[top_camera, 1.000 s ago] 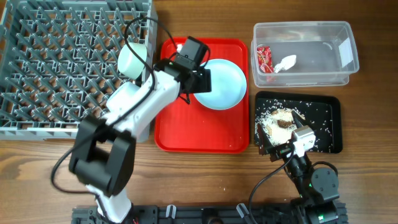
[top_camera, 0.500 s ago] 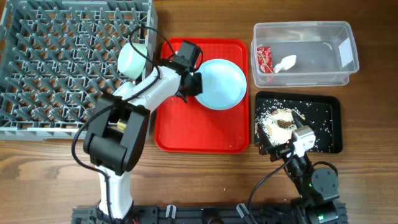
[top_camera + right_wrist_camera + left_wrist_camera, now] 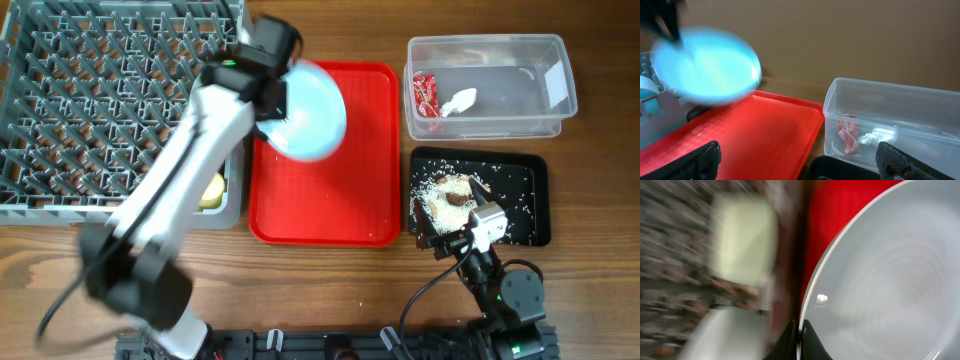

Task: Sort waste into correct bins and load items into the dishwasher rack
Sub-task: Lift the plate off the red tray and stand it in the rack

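Observation:
My left gripper (image 3: 272, 98) is shut on the rim of the pale blue plate (image 3: 308, 112), which hangs tilted over the back left of the red tray, next to the grey dishwasher rack (image 3: 90, 100). In the left wrist view the fingertips (image 3: 792, 339) pinch the plate (image 3: 885, 280) edge; the view is blurred. The clear tub (image 3: 500, 55) holds the red wrapper (image 3: 425, 92) and the white napkin (image 3: 460, 100). Food scraps (image 3: 450, 192) lie in the black tray (image 3: 525, 200). My right gripper (image 3: 445, 240) stands open at the black tray's front edge, with nothing between its fingers.
The red serving tray (image 3: 325, 195) lies between the rack and the bins. A yellow round thing (image 3: 212, 190) sits at the rack's front right corner. In the right wrist view the plate (image 3: 705, 65) shows blurred above the red tray (image 3: 755, 135), beside the tub (image 3: 900, 107).
My left gripper has shut on the plate's rim, lifted it off the red tray and carried it left and back toward the rack. The right arm has not moved.

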`<state>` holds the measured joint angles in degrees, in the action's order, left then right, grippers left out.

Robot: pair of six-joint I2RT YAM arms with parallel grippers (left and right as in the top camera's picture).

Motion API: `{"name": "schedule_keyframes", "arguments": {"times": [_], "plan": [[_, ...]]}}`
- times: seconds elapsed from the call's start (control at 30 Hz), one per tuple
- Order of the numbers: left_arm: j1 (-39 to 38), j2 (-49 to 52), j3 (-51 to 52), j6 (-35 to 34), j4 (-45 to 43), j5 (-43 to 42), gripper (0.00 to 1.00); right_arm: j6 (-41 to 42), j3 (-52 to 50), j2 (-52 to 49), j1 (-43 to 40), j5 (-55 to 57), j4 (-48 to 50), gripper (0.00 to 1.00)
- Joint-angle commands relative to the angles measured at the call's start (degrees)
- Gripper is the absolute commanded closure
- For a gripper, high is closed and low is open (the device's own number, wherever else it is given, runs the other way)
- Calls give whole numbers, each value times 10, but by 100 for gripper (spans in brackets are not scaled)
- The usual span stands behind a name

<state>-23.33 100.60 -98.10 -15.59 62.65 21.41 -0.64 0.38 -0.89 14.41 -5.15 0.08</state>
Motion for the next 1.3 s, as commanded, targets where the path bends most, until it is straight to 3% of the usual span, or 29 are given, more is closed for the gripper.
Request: {"name": "schedule_keyframes", "arguments": {"times": [0.0, 0.13, 0.37, 0.73, 1.27], "plan": [[1, -90, -15, 72, 20, 231, 96, 8, -1, 6, -3, -9, 3, 0], [9, -113, -15, 124, 50, 342, 96, 8, -1, 6, -3, -9, 3, 0], [91, -97, 5, 168, -6, 382, 96, 8, -1, 6, -3, -9, 3, 0], [208, -34, 8, 244, -124, 357, 96, 8, -1, 6, -3, -9, 3, 0], [246, 40, 17, 362, -245, 254, 96, 8, -1, 6, -3, -9, 3, 0]]}}
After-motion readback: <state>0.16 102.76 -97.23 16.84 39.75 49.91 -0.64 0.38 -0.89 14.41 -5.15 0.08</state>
